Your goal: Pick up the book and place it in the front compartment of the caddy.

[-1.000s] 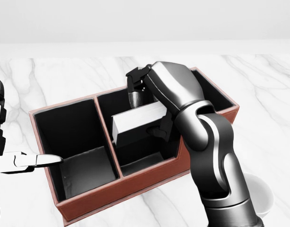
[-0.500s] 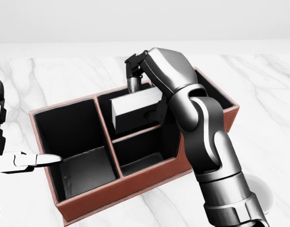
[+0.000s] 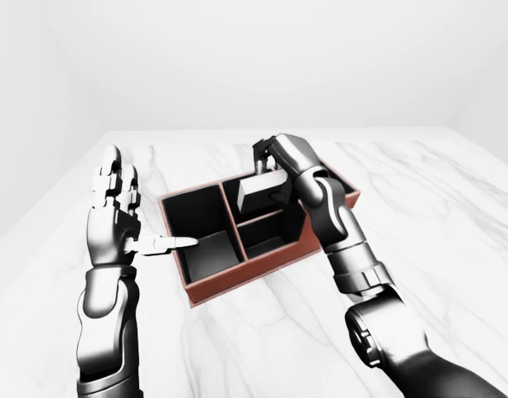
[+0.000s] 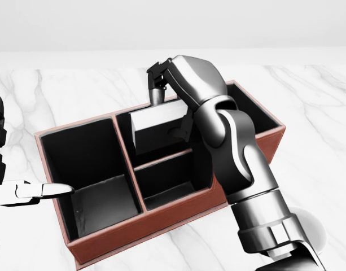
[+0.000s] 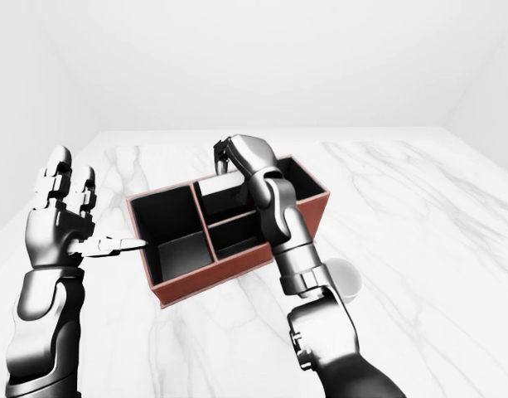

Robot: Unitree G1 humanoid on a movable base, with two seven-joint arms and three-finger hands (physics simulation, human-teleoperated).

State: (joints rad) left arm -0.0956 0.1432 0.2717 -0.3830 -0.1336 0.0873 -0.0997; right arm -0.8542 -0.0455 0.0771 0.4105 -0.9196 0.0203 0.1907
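Note:
The caddy (image 4: 77, 129) is a red-brown box with black compartments on the white marble table. The book (image 4: 153, 125) is a pale grey block, tilted, held over the upper middle compartment in the head view. My right hand (image 4: 168, 116) is shut on the book, with fingers (image 4: 157, 95) over its top edge and the thumb under its right end. The book's lower part dips inside the caddy's walls. My left hand (image 3: 129, 215) is open and upright at the caddy's left side, with its thumb (image 4: 37, 191) pointing at the large left compartment.
A white cup (image 5: 345, 276) stands on the table at the caddy's lower right, beside my right forearm. My right arm hides part of the caddy's right compartment. The marble table (image 3: 436, 207) stretches wide on all sides, with pale walls beyond.
My right hand has carried the book up in the head view, from over the middle divider to over the upper middle compartment. The left hand and the caddy have not moved.

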